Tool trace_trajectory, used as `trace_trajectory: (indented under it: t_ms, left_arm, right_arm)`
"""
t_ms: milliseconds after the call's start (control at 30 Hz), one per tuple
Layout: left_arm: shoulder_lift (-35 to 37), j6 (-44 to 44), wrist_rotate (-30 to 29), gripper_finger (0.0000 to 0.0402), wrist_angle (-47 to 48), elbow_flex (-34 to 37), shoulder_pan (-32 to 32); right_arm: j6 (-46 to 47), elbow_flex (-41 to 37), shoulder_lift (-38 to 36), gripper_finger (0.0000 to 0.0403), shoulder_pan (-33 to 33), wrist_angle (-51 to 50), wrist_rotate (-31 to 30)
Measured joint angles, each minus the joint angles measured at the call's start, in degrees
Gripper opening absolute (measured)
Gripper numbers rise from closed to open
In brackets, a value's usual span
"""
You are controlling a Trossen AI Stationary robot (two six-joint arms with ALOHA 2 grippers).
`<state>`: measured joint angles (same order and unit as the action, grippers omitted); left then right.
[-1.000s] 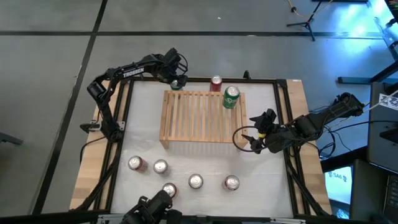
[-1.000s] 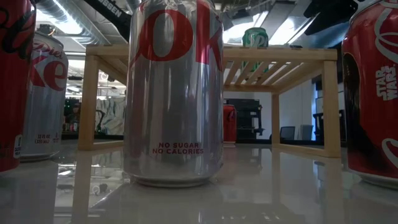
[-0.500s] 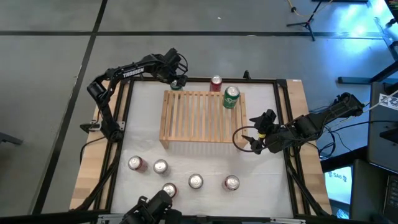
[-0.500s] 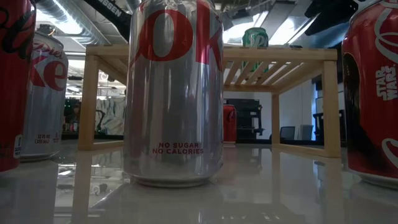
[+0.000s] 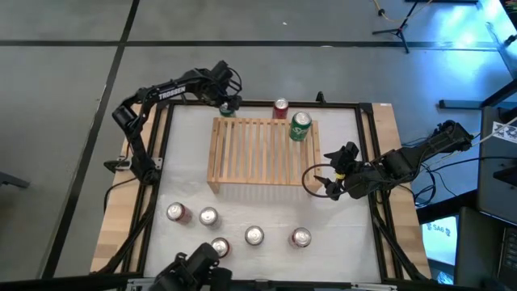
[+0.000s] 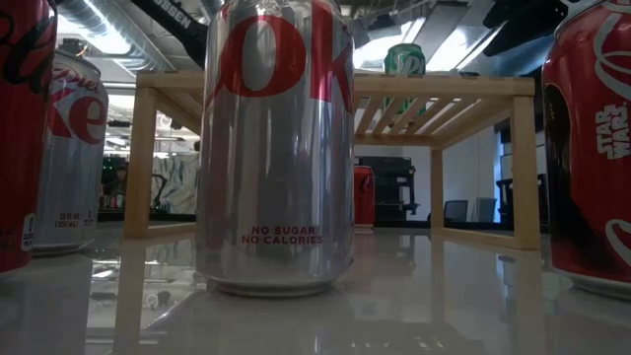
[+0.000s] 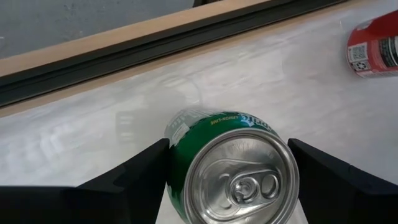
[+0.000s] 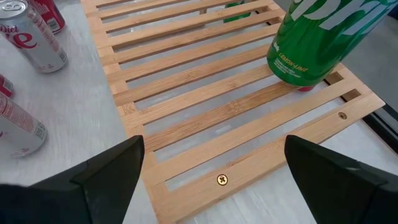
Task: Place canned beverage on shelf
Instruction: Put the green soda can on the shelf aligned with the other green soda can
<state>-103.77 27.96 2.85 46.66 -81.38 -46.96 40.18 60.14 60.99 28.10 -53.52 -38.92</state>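
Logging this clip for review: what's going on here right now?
The left gripper is closed around a green can standing on the table behind the wooden shelf, near its far left corner. Another green can already stands on the shelf. The right gripper waits open beside the shelf. Five more cans stand along the table's near side.

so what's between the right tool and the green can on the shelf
Only bare wooden slats of the light wood shelf lie between the right tool and the green can, per the right wrist view.

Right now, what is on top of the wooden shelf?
One green soda can stands on the light wooden slatted shelf, near a far corner. The other slats are bare. Anything directly beneath that can is hidden.
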Motion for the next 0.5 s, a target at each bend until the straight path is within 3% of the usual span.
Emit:
trace_trajectory:
  t_ms: [500]
  left_arm:
    - [2.6, -0.2, -0.6, 0.0276, 4.9, 0.3, -2.9]
  right_arm:
    - [0.0, 0.0, 0.0, 0.0382, 0.0, 0.0, 0.0]
